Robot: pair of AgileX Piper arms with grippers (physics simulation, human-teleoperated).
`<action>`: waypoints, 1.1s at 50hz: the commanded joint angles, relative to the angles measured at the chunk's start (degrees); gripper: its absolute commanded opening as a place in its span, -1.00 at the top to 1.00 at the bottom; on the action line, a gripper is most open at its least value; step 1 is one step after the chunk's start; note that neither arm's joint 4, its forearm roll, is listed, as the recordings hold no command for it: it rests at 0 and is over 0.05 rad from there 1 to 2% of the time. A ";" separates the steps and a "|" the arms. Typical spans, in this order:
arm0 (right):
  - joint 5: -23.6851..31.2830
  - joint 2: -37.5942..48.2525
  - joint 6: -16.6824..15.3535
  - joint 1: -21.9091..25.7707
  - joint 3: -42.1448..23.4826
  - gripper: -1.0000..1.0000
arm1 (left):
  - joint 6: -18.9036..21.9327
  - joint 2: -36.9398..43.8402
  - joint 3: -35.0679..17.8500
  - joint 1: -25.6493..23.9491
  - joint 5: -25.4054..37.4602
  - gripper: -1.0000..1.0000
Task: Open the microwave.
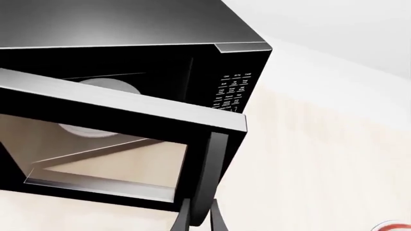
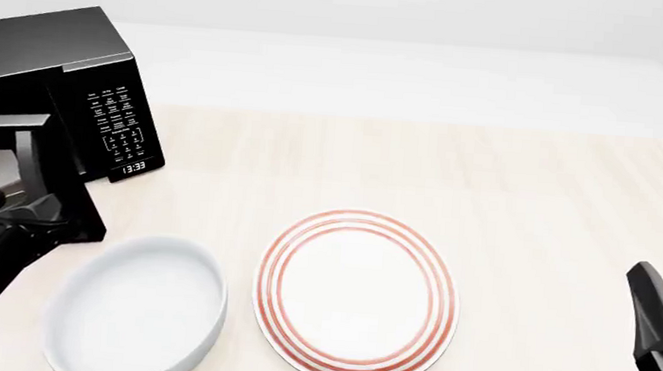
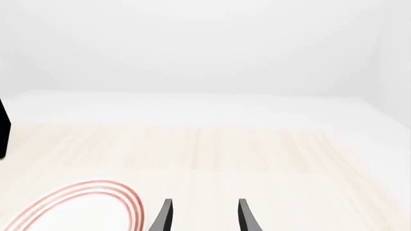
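A black microwave [image 2: 48, 69] stands at the far left of the pale wooden counter [image 2: 518, 190], its windowed door [image 1: 103, 144] swung partly outward so that the pale round turntable [image 1: 109, 86] shows in the dark cavity behind it. The white-lettered keypad [image 2: 117, 127] and small clock display [image 2: 132, 168] face the arms' side of the counter. In the front view the left end effector [image 2: 21, 208] sits at the door's free edge, touching the vertical bar handle [image 2: 32, 160]; the left wrist view shows its dark fingers [image 1: 183, 219] set narrowly together just below the handle, though whether they actually clamp the bar cannot be told. A white bowl [image 2: 136, 307] rests near the front of the counter, just beside a white plate with red rings [image 2: 357, 297], the two nearly touching. The right end effector [image 3: 203, 216] hangs low at the right side, well apart from the microwave, its two fingers parted by a moderate gap and holding nothing, with the plate's rim visible beside it.
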 commanded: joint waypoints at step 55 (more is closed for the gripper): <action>0.06 -0.33 0.54 0.25 -0.23 -1.00 | -2.66 -6.09 -1.73 -1.99 -3.64 -1.00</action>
